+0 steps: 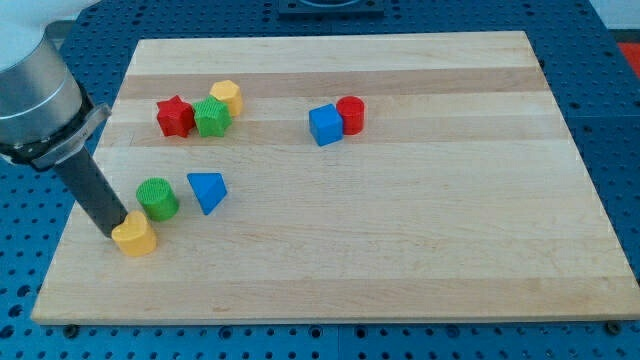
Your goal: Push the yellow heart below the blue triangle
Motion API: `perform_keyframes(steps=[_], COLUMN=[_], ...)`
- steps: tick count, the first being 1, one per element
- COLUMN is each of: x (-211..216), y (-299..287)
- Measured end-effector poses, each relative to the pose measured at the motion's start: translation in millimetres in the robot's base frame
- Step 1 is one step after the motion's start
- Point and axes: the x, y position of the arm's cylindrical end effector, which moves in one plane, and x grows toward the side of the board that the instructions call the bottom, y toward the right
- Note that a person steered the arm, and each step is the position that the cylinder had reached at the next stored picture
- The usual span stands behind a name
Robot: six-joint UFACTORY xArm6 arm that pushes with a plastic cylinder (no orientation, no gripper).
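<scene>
Pale wooden counter (400, 250) carries the yellow heart (135, 238) at lower left, my tip (120, 232) touching its left edge to shove it rightward beneath the blue triangle (207, 190); no jaws exist here, only a rod.

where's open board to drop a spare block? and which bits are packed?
Free: the view's right half, right of the blue cube and red cylinder, and the bottom strip under the blue triangle. Crowded: upper left, red star, green star, yellow block; lower left, green cylinder, yellow heart, my tip.
</scene>
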Motion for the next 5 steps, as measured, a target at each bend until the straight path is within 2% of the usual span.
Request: perform_keyframes(steps=[1, 2, 3, 5], x=[1.1, 35.7, 85.2, 87.9], y=[0.0, 26.2, 84.0, 98.5])
